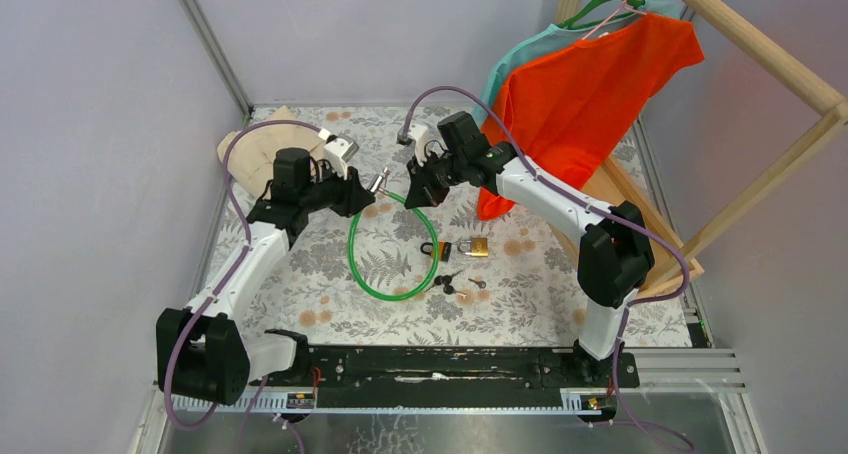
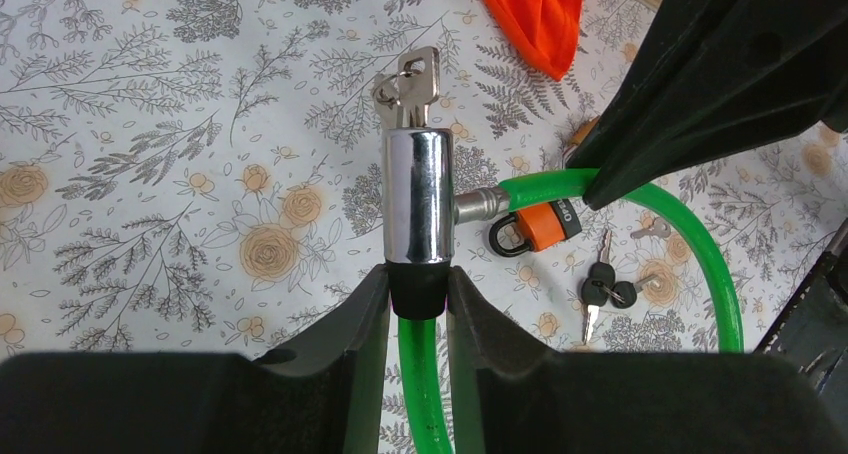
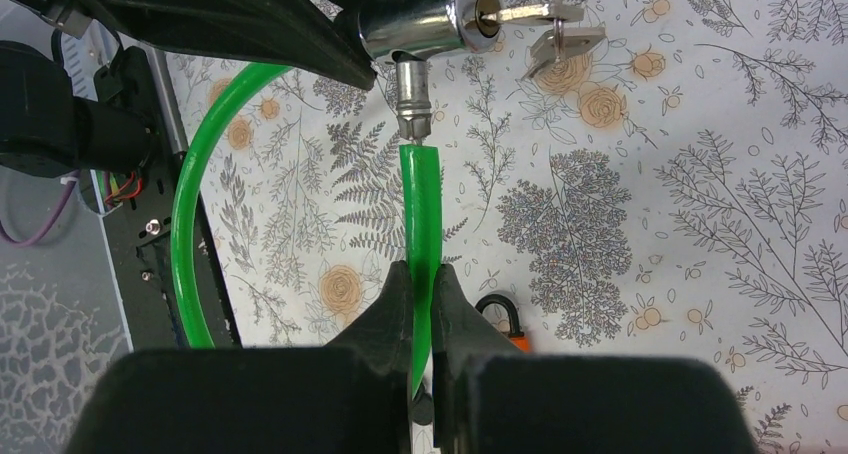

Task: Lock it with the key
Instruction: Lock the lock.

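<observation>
A green cable lock (image 1: 372,264) loops above the floral table. Its chrome lock barrel (image 2: 418,194) has a key (image 2: 418,82) in its end, a second key hanging beside it. My left gripper (image 2: 418,292) is shut on the black collar at the barrel's base. My right gripper (image 3: 421,279) is shut on the green cable's free end (image 3: 418,204), whose metal pin (image 3: 412,99) sits in the barrel's (image 3: 420,22) side hole. In the top view the left gripper (image 1: 372,186) and the right gripper (image 1: 416,191) meet at the loop's far end.
An orange padlock (image 1: 472,247) and a bunch of black-headed keys (image 1: 452,280) lie on the table near the loop. An orange shirt (image 1: 580,84) hangs from a wooden rack at the right. A beige cloth (image 1: 250,149) lies at the back left.
</observation>
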